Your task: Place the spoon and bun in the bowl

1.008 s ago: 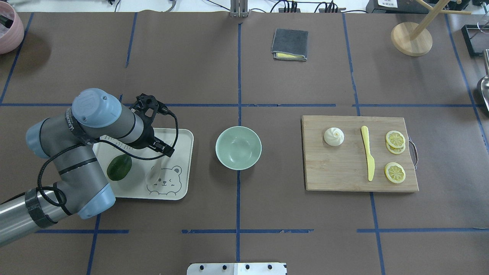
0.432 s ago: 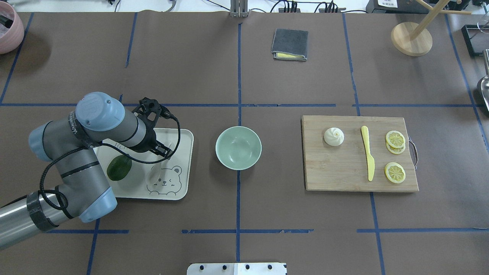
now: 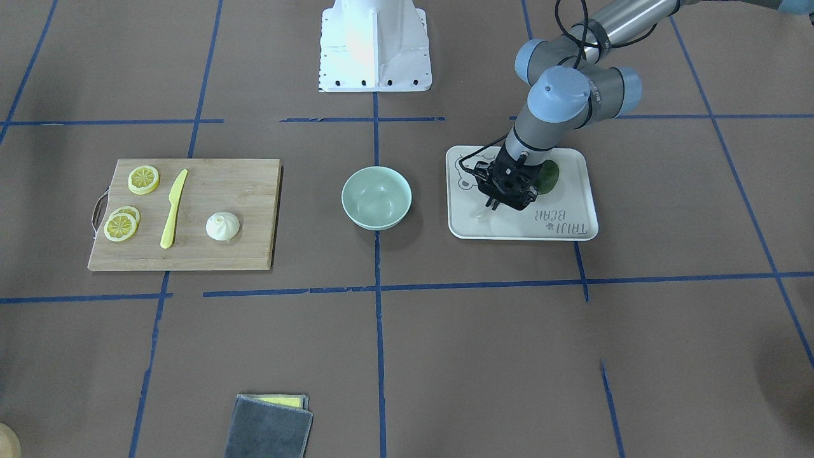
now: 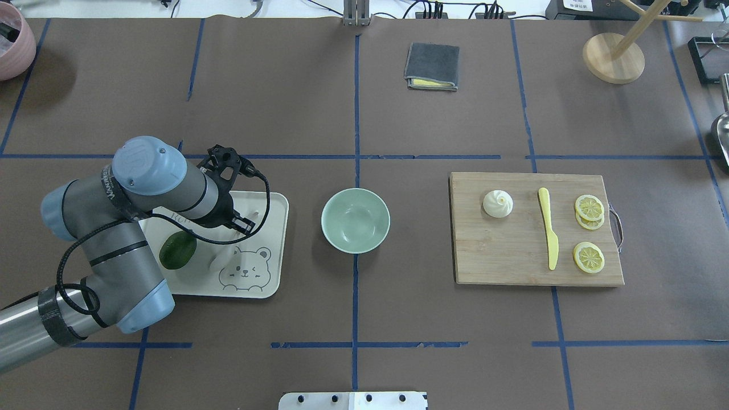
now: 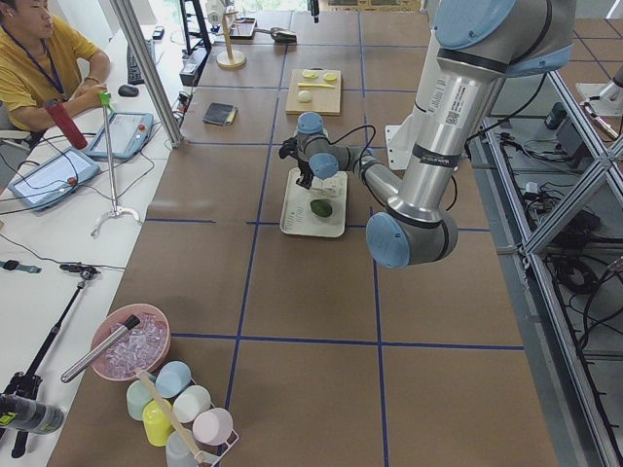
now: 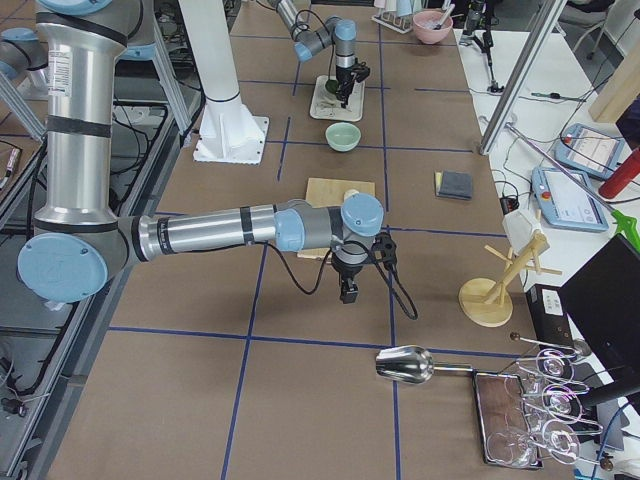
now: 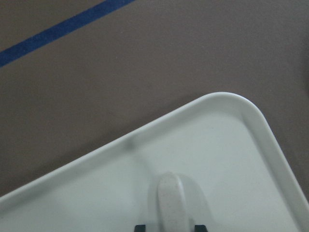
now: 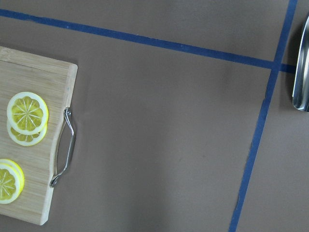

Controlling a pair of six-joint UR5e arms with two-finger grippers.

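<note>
Spoon [image 7: 172, 200] on tray — left hand [image 4: 248, 226] closing around handle

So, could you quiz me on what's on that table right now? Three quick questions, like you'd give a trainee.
1. True or false: the bun already lies in the bowl.
2. Which thing shares the tray with the spoon?
A. an avocado
B. a lemon slice
C. a yellow knife
3. Which of the robot's arms has its fingers on either side of the spoon's handle?

Key
1. False: the bun sits on the cutting board and the bowl is empty.
2. A.
3. The left arm.
</note>
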